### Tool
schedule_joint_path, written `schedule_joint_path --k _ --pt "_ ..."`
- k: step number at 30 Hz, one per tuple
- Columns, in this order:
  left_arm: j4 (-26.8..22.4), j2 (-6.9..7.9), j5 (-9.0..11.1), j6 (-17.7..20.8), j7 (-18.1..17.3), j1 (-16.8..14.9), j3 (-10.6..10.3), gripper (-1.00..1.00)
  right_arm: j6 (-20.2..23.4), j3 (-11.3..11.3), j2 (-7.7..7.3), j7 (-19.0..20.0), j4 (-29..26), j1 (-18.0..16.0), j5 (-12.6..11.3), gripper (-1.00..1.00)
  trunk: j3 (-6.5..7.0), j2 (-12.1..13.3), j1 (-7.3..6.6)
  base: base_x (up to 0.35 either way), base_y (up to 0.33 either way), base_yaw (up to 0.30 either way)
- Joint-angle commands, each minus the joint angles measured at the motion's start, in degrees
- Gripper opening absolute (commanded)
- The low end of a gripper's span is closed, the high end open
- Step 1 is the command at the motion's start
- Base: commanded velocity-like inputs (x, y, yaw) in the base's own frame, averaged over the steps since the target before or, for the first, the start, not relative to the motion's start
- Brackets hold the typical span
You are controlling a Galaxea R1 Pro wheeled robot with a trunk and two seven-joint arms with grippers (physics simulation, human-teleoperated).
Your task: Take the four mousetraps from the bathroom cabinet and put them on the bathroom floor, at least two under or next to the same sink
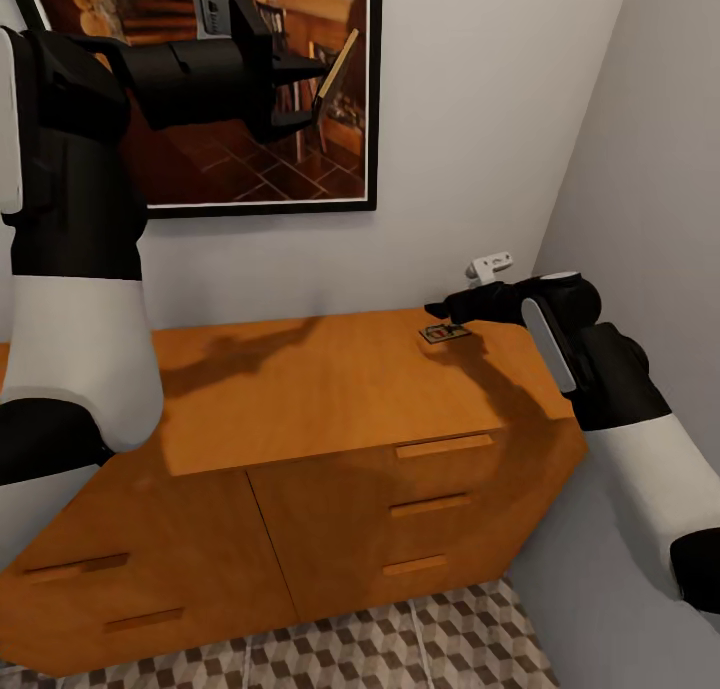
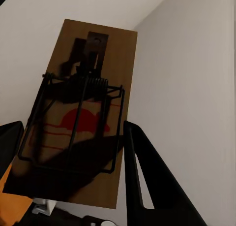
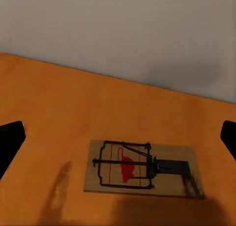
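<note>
Even soft light, arm shadows.

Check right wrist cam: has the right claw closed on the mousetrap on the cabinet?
No. The mousetrap lies flat on the cabinet top, and the right claw fingers stand wide apart on either side, not touching it.

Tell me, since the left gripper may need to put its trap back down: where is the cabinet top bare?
The cabinet top is bare from its left end across the middle, wall to front edge. The one crowded spot is the right rear corner, where a mousetrap lies flat under the open right gripper. The left gripper holds its mousetrap high above.
</note>
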Motion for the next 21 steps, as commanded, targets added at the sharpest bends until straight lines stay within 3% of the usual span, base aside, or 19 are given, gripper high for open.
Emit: schedule_joint_path --k 1,5,10,12,15,17,21 --pt "-0.1 -0.05 0.4 0.1 0.5 -0.1 0.1 -1.00 0.2 0.1 -0.09 1.2 0.0 0.0 0.0 1.00 -0.05 0.0 -0.01 0.000 0.000 0.000" --pt "-0.2 -0.13 0.4 0.1 0.5 -0.1 0.1 -1.00 0.1 0.1 -0.62 5.6 0.0 0.0 0.3 1.00 -0.05 0.0 -0.01 0.000 0.000 0.000" --pt "-0.1 -0.28 0.4 0.1 0.6 -0.1 0.1 -1.00 -0.2 0.4 -4.27 15.3 -0.1 -0.4 0.6 1.00 -0.05 0.0 -0.01 0.000 0.000 0.000" --pt "-0.1 -0.33 0.4 0.1 0.6 0.0 0.1 -1.00 -0.5 0.7 -6.57 21.2 -0.2 -1.6 0.8 1.00 -0.05 0.0 -0.01 0.000 0.000 0.000" --pt "0.0 -0.35 0.4 0.1 0.6 0.1 0.0 -1.00 -1.2 1.3 -8.45 27.1 -0.3 -3.0 1.6 1.00 -0.05 0.0 -0.01 0.000 0.000 0.000" --pt "0.0 -0.36 0.4 0.1 0.6 0.1 0.0 -1.00 -2.6 1.8 -10.02 32.3 -0.3 -4.2 4.2 1.00 -0.05 0.0 -0.01 0.000 0.000 0.000" --pt "-0.1 -0.35 0.4 0.2 0.6 0.1 -0.3 -1.00 -6.3 2.1 -11.29 40.3 -0.4 -5.1 9.8 1.00 -0.05 0.0 -0.01 0.000 0.000 0.000"
